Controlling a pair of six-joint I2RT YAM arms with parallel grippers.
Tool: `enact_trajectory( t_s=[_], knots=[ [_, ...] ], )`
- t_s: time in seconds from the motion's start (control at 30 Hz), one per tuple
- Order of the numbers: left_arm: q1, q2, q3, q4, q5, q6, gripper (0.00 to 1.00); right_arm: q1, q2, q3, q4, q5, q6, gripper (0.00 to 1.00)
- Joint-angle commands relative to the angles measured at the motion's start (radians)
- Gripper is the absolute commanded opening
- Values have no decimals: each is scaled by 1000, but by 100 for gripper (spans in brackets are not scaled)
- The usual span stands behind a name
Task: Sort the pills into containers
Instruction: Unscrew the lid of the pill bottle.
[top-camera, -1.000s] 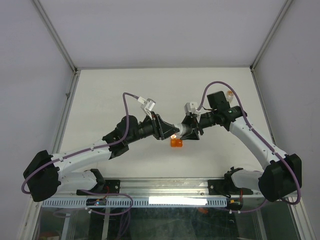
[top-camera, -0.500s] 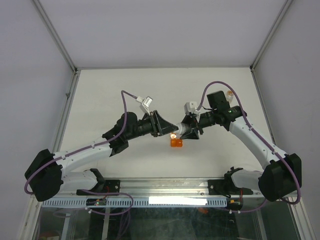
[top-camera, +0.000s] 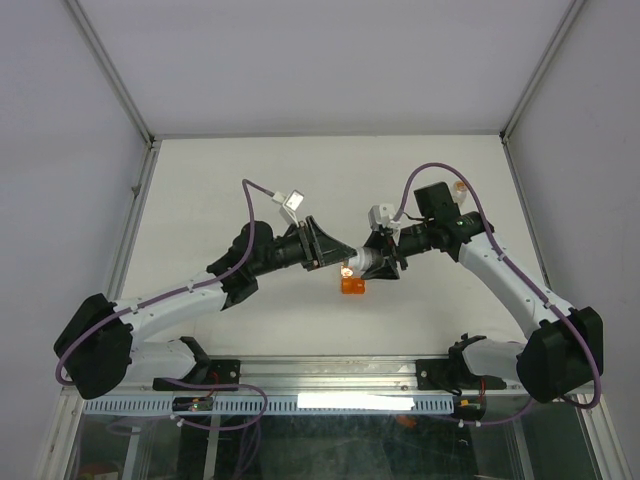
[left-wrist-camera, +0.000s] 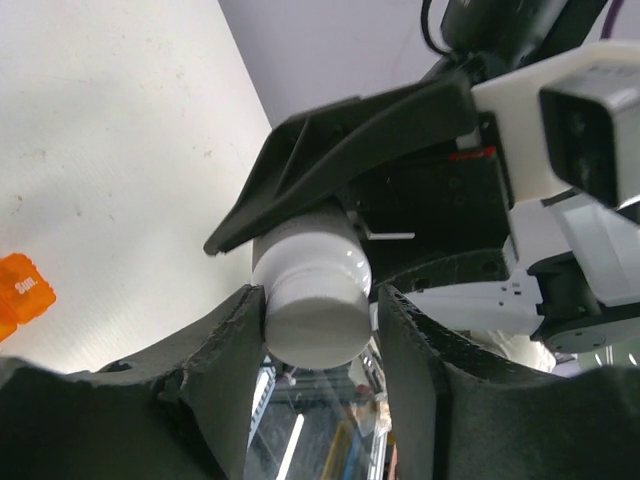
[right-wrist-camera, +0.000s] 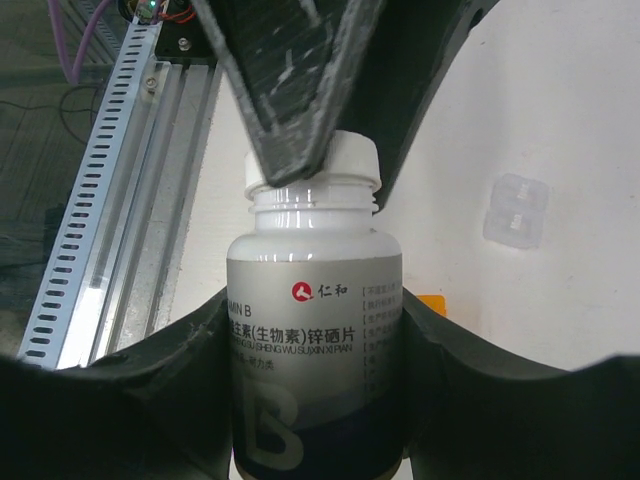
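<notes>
Top view: both arms reach in and meet just below mid-frame.

Right pincer (top-camera: 373, 262) is clamped on the white bottle (right-wrist-camera: 314, 300). Its fingers hug both sides of the body at the label, and the dark band sits at the bottom of the right wrist view. The bottle is held clear of the tabletop (top-camera: 200, 180), lying roughly level, with its cap (left-wrist-camera: 312, 288) pointing toward the left arm. The cap is seated on the neck.

Left pincer (left-wrist-camera: 318, 330) is partly open and straddles the cap. One finger (left-wrist-camera: 228, 360) touches the cap's rim at lower left of its view. The other stands just beside the cap with a hairline gap. Cannot tell whether it grips or merely brackets.

Orange cup (top-camera: 353, 286) sits on the tabletop just below the bottle in the top view, apart from both pincers. It also shows at the left edge of the left wrist view.

Clear vial (top-camera: 461, 187) is at upper right by the right arm, well apart from the bottle.

Small clear plastic item (right-wrist-camera: 517, 210) lies on the tabletop at right of the right wrist view; kind unclear.
</notes>
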Motion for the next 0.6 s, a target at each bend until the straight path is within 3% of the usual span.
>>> enact_trajectory(
  t_s=[0.0,0.27,0.47,0.57],
  knots=[
    [31,4,34,130,17,-31,52,-3,-4,16,-53,-16,-17,0],
    [31,10,38,116,33,0,77,-3,-5,17,-53,-15,-17,0],
    [38,-26,38,27,-54,99,97,-3,-8,17,-54,-16,-18,0],
    [46,-80,24,21,-98,206,99,-3,-9,17,-54,-17,-18,0]
  ],
)
